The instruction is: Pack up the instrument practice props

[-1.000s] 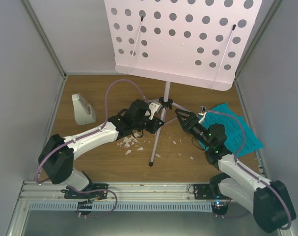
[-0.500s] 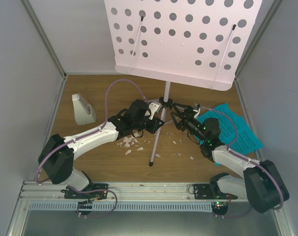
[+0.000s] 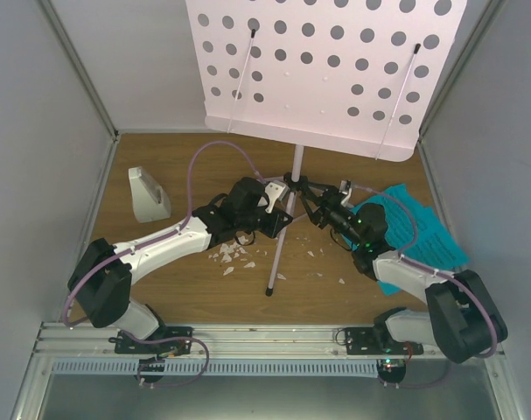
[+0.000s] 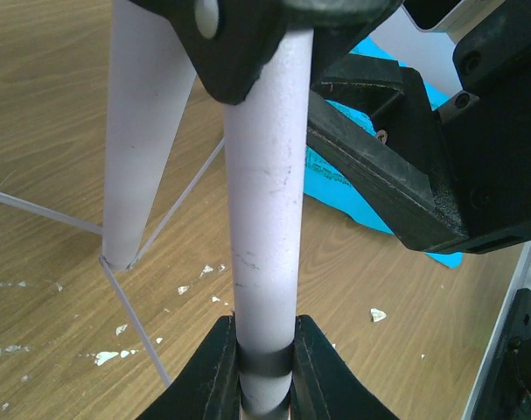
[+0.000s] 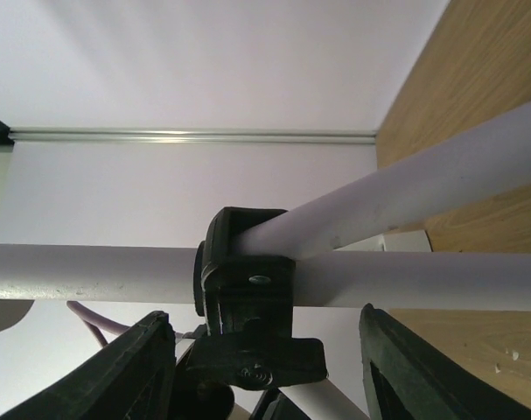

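A: Wooden tabletop (image 3: 178, 280), centre: where's the tall pale-lilac perforated tripod music stand (image 3: 326, 79)?

B: Left gripper (image 4: 265, 363) clamps a tripod leg. Right gripper (image 5: 269, 350) straddles the black collar (image 5: 248, 289), jaws apart. Cyan sheet-music pages (image 3: 427, 232) lie right, white crumbs (image 3: 234, 254) near.

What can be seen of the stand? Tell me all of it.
Pale-lilac stand, metal by the look: a wide plate punched with round holes, two thin wire page-holders, a scuffed round pole, and a black collar joining tripod legs with thin wire braces. It stands on the wooden table with its plate tilted. The left gripper is shut on a tripod leg. The right gripper straddles the collar, jaws open.
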Tool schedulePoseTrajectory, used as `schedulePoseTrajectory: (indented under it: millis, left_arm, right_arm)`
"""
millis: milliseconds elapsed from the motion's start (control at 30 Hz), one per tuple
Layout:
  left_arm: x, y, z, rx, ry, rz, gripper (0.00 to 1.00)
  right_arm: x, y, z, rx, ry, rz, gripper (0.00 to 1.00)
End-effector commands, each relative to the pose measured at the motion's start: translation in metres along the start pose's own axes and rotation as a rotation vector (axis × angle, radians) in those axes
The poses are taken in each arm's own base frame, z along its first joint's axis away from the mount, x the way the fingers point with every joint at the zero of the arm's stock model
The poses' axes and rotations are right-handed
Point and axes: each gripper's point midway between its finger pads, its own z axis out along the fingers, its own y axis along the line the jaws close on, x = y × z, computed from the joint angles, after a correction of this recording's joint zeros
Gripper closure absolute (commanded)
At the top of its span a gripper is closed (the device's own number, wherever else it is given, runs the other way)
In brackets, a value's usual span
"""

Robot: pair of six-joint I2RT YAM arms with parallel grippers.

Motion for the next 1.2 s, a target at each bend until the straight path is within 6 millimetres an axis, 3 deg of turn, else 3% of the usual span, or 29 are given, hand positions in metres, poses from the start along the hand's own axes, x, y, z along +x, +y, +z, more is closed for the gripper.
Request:
schedulePoseTrajectory:
  millis: [0, 267, 567, 767, 933, 1033, 1167]
  left_arm:
    - [-0.011, 0.003, 0.0, -0.014, -0.033, 0.003, 1.0]
    - [-0.011, 0.004, 0.001, -0.016, -0.034, 0.0, 1.0]
    - [-0.011, 0.004, 0.001, -0.018, -0.033, 0.002, 1.0]
    - [-0.012, 0.004, 0.001, -0.015, -0.037, 0.002, 1.0]
    - [-0.012, 0.004, 0.001, -0.016, -0.036, 0.005, 1.0]
    - [-0.011, 0.004, 0.001, -0.016, -0.032, 0.007, 1.0]
    - [-0.011, 0.005, 0.001, -0.021, -0.03, 0.009, 1.0]
  right_arm:
    - [0.002, 0.012, 0.004, -0.04, 0.017, -0.006, 0.43]
    - [0.002, 0.015, 0.002, -0.041, 0.01, -0.019, 0.62]
    - [-0.001, 0.014, 0.003, -0.027, -0.007, -0.106, 0.73]
    - [-0.015, 0.014, 0.006, 0.102, -0.072, -0.44, 0.78]
    - [-0.03, 0.002, -0.008, 0.262, -0.179, -0.893, 0.79]
    - [-0.029, -0.009, -0.012, 0.309, -0.144, -1.132, 0.74]
    - [-0.023, -0.003, -0.01, 0.31, -0.074, -1.308, 0.59]
